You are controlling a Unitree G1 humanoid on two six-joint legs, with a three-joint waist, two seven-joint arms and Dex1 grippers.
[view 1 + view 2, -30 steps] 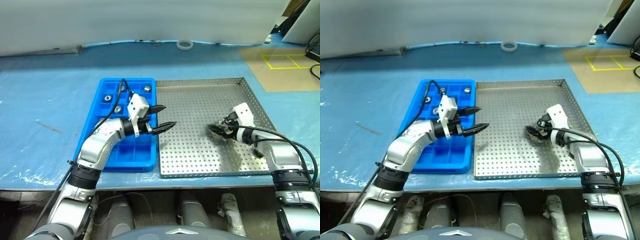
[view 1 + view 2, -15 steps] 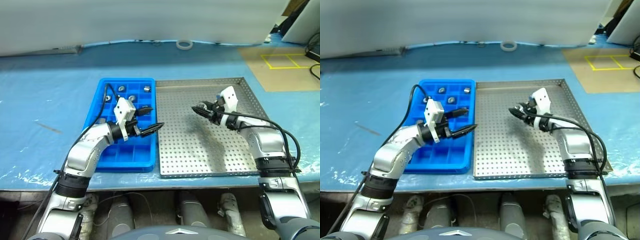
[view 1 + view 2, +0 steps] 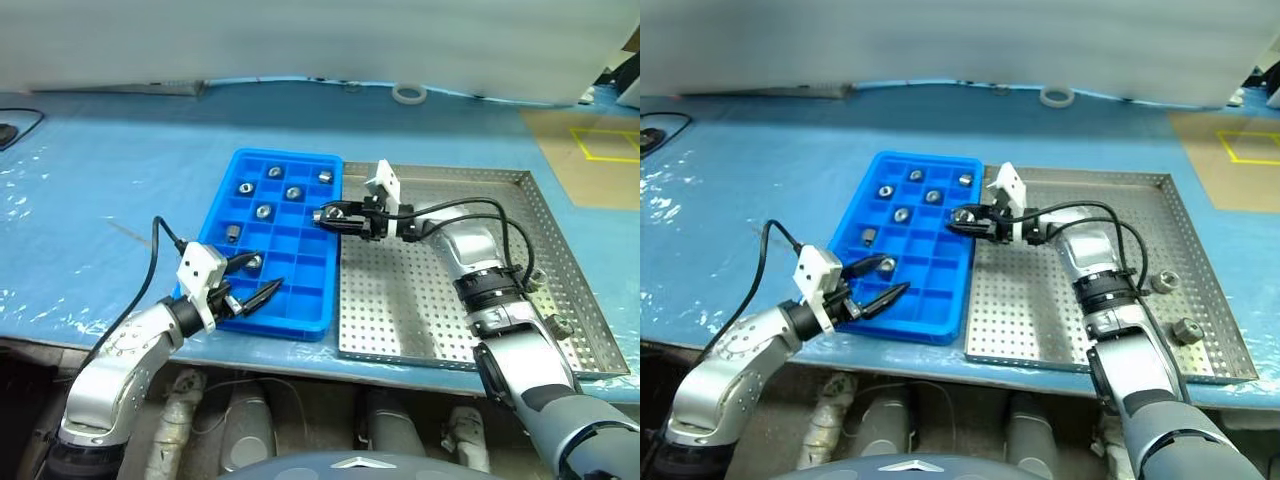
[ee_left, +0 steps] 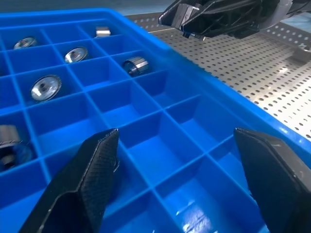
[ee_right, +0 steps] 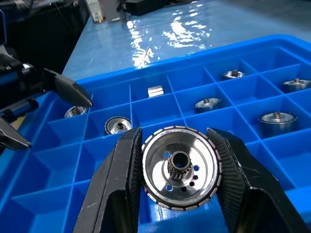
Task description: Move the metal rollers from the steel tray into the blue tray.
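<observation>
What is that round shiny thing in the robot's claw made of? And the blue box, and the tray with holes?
The roller in the right gripper looks like polished metal: mirror-bright with a ridged rim. The blue tray seems to be plastic: glossy, evenly coloured, with moulded dividers. The steel tray looks like dull grey sheet metal punched with rows of holes.

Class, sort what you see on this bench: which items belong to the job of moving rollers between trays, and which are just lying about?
Belongs to the job:
- metal roller held in the right gripper
- rollers still in the steel tray, e.g.
- rollers already in the blue tray, e.g.
- open left gripper

Just lying about:
- white tape ring
- yellow floor marking
</observation>
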